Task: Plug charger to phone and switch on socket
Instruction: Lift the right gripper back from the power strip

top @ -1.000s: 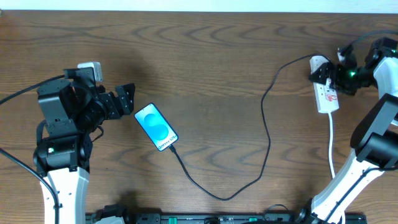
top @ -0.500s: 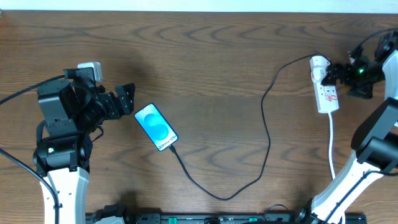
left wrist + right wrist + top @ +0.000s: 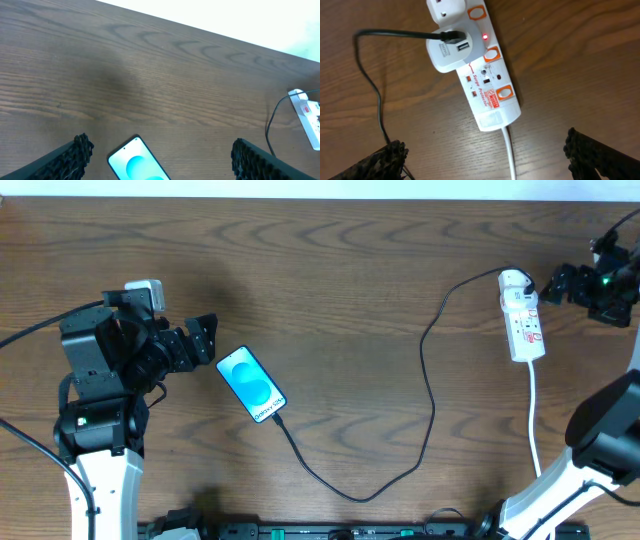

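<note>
Standing at the left side of the table [image 3: 330, 280], the left arm [image 3: 95, 370] is bent back on itself with its wrist levelled toward the right. The left gripper [image 3: 207, 340] is thus aimed at the phone [image 3: 251, 384], which is laid diagonally, screen up, well below the fingertips. The right arm [image 3: 600, 415] is raised from the near right corner and extended to the far right edge, where part of it is cut off by the frame. The right gripper [image 3: 556, 284] is pointed mostly downward, high above the table beside the socket [image 3: 522, 320] and not touching.

From the left wrist only the phone's upper half is shown, and the socket is clipped at the border. From the right wrist only the tips of the fingers [image 3: 385, 160] are seen, at the bottom corners.

The charger [image 3: 430, 380] is seen joined to the phone's near end, looped across the wood and run to a white adapter [image 3: 447, 50] seated in the socket, beside which a red light [image 3: 484, 36] is lit. Both pairs of jaws are held wide apart, and nothing is gripped by either.
</note>
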You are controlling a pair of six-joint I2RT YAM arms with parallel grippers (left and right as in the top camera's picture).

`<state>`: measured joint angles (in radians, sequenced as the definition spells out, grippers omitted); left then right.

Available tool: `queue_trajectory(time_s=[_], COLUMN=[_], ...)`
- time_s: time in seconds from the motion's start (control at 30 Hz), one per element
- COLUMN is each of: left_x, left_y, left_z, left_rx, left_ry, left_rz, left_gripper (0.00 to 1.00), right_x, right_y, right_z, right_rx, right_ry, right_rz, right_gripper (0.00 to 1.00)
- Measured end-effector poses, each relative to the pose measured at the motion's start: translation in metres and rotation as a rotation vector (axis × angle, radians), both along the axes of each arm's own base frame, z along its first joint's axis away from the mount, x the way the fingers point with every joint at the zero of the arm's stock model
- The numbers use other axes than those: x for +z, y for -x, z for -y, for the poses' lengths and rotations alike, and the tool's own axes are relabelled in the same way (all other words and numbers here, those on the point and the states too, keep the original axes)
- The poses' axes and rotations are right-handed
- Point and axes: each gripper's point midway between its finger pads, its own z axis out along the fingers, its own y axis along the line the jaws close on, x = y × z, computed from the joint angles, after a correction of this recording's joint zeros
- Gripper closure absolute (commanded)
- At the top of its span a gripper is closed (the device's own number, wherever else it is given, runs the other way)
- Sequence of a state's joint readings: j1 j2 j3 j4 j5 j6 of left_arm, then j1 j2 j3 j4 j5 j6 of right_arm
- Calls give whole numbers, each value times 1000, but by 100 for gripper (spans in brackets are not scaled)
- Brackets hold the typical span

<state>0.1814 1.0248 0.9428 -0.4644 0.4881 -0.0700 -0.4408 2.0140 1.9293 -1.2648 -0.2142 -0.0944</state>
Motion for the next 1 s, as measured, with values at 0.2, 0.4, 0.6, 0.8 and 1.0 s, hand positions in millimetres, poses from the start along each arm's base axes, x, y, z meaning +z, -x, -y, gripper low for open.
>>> queue_trajectory(time_s=[0.2,0.4,0.6,0.8,1.0], left_x=[0,0,0,0,0], left_y=[0,0,0,0,0], left_z=[0,0,0,0,0], left_rx=[0,0,0,0,0], left_ry=[0,0,0,0,0], left_rz=[0,0,0,0,0], left_gripper=[9,9,9,9,9], right_x=[38,75,90,90,90], right_y=[7,17,25,28,28], right_z=[-1,-5,-9,-9,-9], right_rx=[-4,-12,-23,-30,-31], right_ry=[47,84,93,91,91], right_rz=[75,151,173,164,164], right_gripper=[1,1,1,1,1])
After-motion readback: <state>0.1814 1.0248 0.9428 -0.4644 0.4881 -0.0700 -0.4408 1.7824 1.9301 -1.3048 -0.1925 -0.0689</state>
